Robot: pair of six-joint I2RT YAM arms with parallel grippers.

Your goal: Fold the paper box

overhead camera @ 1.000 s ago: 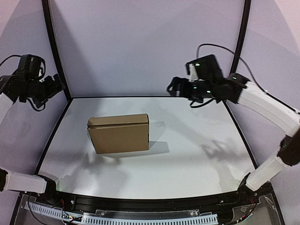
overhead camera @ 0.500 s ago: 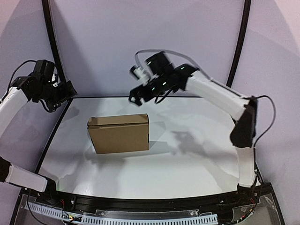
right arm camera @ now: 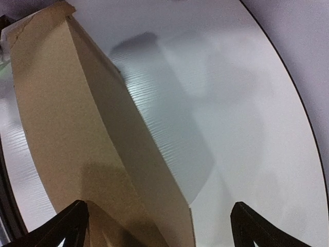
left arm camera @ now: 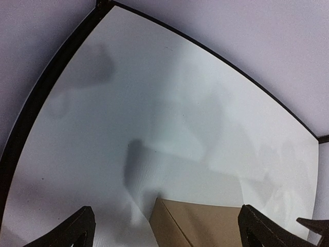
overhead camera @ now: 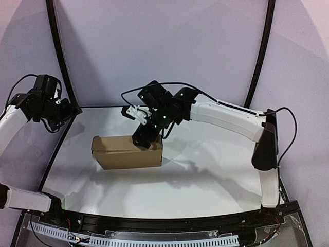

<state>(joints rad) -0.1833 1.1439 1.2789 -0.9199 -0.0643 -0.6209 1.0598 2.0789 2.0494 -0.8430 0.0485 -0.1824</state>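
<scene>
The paper box (overhead camera: 123, 154) is a folded brown cardboard oblong lying left of the middle of the white table (overhead camera: 211, 170). My right gripper (overhead camera: 144, 138) reaches in from the right and hangs low over the box's upper right end, open. In the right wrist view the box (right arm camera: 67, 128) fills the left side, and its near corner lies inside the open right gripper (right arm camera: 159, 234). My left gripper (overhead camera: 71, 110) hovers open above the table's far left corner, apart from the box. In the left wrist view the box's (left arm camera: 205, 226) corner shows low between the left gripper's (left arm camera: 164, 234) black fingertips (left arm camera: 77, 229).
A black rim (overhead camera: 60, 138) runs round the table, with two black posts (overhead camera: 56, 46) rising at the back against a lilac backdrop. The right arm (overhead camera: 226, 116) stretches across the back right of the table.
My right arm has swung from the back right across to the left and down onto the box. The box has slid a little to the left. My left gripper has shifted slightly.
</scene>
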